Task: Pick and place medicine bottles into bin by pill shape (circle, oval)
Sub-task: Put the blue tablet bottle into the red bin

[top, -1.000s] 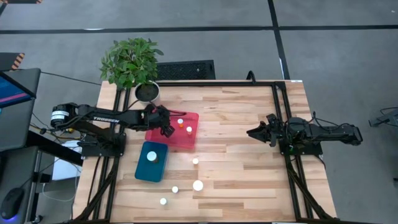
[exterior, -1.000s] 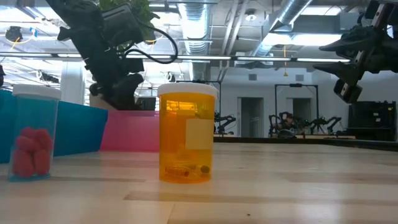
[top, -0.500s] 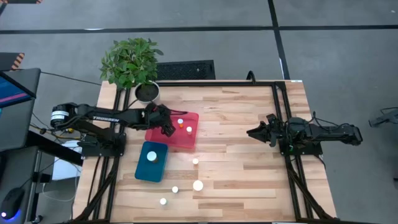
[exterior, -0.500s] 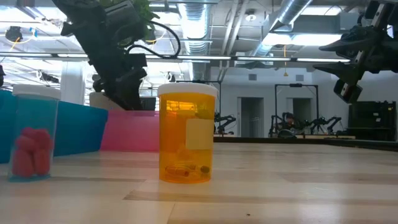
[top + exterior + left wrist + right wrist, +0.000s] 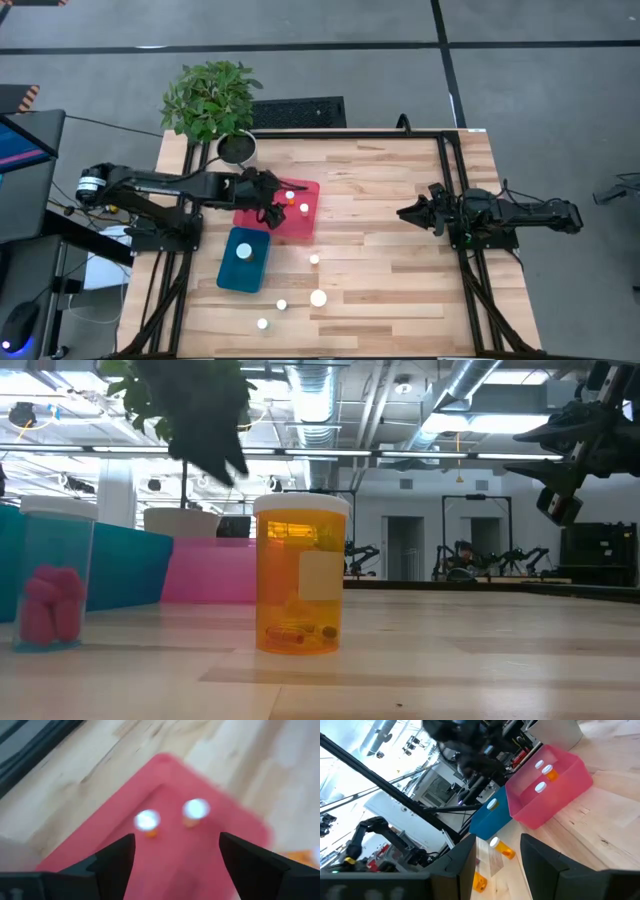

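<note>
My left gripper (image 5: 273, 199) (image 5: 175, 865) hovers open over the red bin (image 5: 300, 225), with nothing between its fingers. Two white-capped medicine bottles (image 5: 147, 820) (image 5: 196, 809) stand on the bin's floor below it; the right wrist view shows three in that bin (image 5: 540, 787). One bottle (image 5: 243, 252) stands in the blue bin (image 5: 232, 275). Several more bottles stand loose on the table (image 5: 314, 259) (image 5: 318, 297) (image 5: 281, 304). An orange one (image 5: 300, 575) is close in the low view. My right gripper (image 5: 405, 213) waits open at the table's right.
A potted plant (image 5: 215, 100) stands at the table's far left corner, just behind the red bin. A blue-tinted bottle with red pills (image 5: 55, 575) stands at the low view's left. Bare wood lies between the bins and my right arm.
My left gripper has risen from just above the red bin and shifted a little toward the table's right. In the low view it blurs as it moves. The bottles and the bins stay where they were.
</note>
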You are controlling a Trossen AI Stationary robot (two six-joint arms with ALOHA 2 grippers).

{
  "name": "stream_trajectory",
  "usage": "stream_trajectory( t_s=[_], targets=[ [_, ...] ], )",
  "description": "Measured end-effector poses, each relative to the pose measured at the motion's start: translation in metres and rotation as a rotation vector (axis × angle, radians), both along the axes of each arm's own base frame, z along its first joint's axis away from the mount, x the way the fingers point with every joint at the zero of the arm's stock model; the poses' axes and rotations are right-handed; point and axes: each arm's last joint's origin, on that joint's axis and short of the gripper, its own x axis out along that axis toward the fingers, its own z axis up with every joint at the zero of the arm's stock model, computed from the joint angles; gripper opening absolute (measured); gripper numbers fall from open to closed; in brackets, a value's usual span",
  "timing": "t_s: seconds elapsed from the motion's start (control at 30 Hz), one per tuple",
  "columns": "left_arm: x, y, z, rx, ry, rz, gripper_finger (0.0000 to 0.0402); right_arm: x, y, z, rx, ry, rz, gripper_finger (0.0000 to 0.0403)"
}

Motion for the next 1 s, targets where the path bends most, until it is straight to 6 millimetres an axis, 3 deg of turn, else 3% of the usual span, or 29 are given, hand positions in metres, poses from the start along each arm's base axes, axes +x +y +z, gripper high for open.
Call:
stream_trajectory(
  t_s=[0.13,0.23,0.4,0.53,0.67,1.0],
  targets=[
    [0.003,-0.032,0.028,-0.063,-0.114,-0.076,0.028,0.0,0.0,0.001,0.0,-0.007,0.001,0.0165],
    [0.002,-0.068,0.043,-0.139,-0.207,-0.183,0.0279,0.0,0.0,0.001,0.0,-0.008,0.002,0.0164],
    [-0.017,-0.135,0.049,-0.276,-0.3,-0.269,0.0279,0.0,0.0,0.001,0.0,-0.013,0.003,0.0164],
    [-0.04,-0.177,0.041,-0.326,-0.311,-0.249,0.0278,0.0,0.0,0.001,0.001,-0.014,0.005,0.0164],
    [-0.049,-0.213,0.023,-0.372,-0.289,-0.239,0.0278,0.0,0.0,0.001,0.001,-0.014,0.005,0.0164],
    [-0.011,-0.281,-0.028,-0.347,-0.078,-0.361,0.0278,0.0,0.0,0.001,0.001,-0.01,0.004,0.0164]
  ],
)
